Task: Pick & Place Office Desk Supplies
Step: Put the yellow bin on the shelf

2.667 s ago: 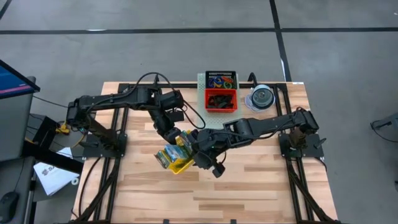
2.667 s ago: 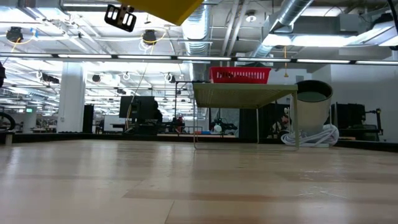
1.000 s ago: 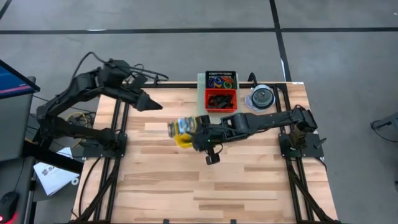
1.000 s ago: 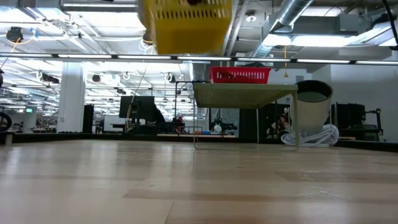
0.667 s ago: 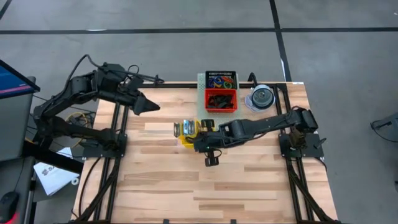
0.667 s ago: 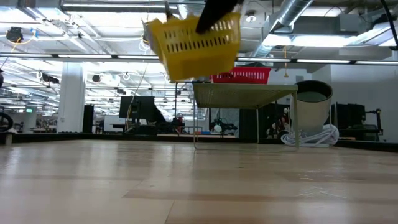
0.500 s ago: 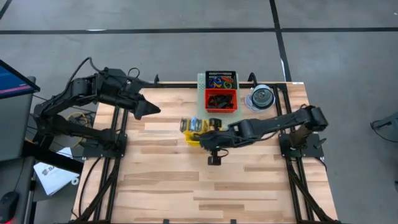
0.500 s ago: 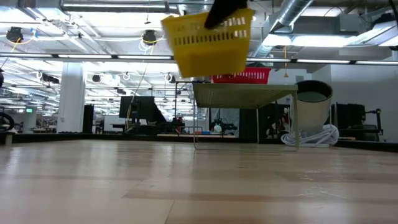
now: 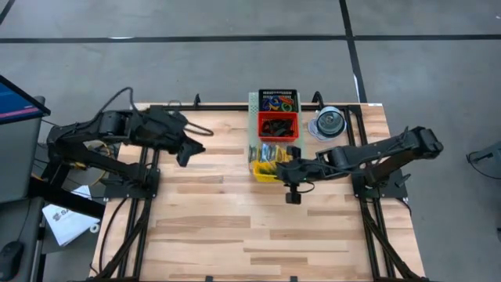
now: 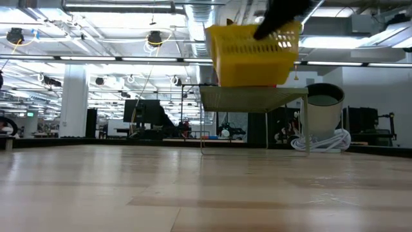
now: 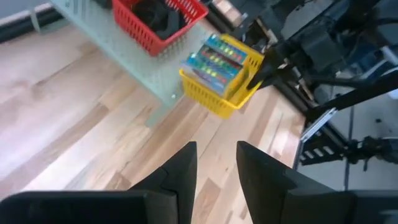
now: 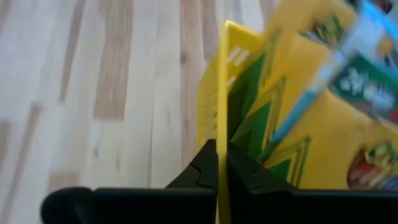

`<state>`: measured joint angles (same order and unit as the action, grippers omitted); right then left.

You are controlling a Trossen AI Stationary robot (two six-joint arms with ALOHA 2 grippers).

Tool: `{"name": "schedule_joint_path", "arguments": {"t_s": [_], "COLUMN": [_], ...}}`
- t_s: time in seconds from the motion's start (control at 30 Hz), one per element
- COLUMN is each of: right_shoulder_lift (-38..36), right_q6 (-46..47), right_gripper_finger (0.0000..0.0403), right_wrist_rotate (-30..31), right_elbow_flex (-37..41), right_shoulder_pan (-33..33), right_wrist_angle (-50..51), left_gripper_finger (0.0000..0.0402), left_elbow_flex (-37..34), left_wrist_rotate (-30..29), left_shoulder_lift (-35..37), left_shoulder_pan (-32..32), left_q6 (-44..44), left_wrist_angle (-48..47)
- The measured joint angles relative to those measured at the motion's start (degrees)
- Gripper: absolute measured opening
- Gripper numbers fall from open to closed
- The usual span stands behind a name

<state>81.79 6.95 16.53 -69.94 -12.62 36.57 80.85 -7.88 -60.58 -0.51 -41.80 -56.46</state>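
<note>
**Two arms over the wooden surface, one yellow basket held aloft**

High view: the right gripper (image 9: 275, 167) sits just right of frame centre, its fingers clamped on the rim of a small yellow slotted plastic basket (image 9: 262, 168) that carries green-blue packets (image 9: 268, 153). That basket lies just below a red slotted plastic basket (image 9: 279, 127) holding black binder clips (image 9: 278, 124). Above the red one stands a black mesh basket (image 9: 279, 100) with coloured elastic loops (image 9: 278, 102). Both rest on a pale green perforated shelf stand. A round cup-like container stands to their right. The left gripper (image 9: 185, 150) waits at centre left over the light wood plank surface (image 9: 235, 227), well apart from the baskets.

Low view: the yellow basket (image 10: 252, 53) hangs at upper centre right, clear of the surface (image 10: 193, 187), in front of the green shelf stand and container (image 10: 323, 106).

Left wrist view: two dark fingers (image 11: 186, 165) at the bottom centre stand partly apart, holding nothing. Towards the upper middle, the yellow basket (image 11: 222, 87) shows its packets (image 11: 214, 59) beside the red basket (image 11: 155, 22).

Right wrist view: dark fingers (image 12: 208, 165) at the bottom centre are pressed together on the thin yellow basket wall (image 12: 222, 93); blurred packets (image 12: 348, 81) fill the right of the frame.
</note>
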Motion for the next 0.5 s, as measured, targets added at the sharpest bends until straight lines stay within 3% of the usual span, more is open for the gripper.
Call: {"name": "schedule_joint_path", "arguments": {"t_s": [0.17, 0.5], "right_shoulder_lift": [-2.1, -4.7], "right_q6": [-3.3, -4.0], "right_gripper_finger": [0.0000, 0.0000], "right_wrist_rotate": [-0.4, 3.5], "right_elbow_flex": [5.1, 4.5], "right_shoulder_pan": [0.0, -1.9], "right_wrist_angle": [-3.3, -5.5], "left_gripper_finger": [0.0106, 0.0106], "left_elbow_flex": [-6.0, -16.4], "left_wrist_rotate": [-1.4, -1.6], "left_shoulder_lift": [0.0, 0.1], "left_shoulder_pan": [-2.9, -6.4], "left_q6": [-3.9, -12.1], "left_wrist_angle": [4.4, 18.4]}}
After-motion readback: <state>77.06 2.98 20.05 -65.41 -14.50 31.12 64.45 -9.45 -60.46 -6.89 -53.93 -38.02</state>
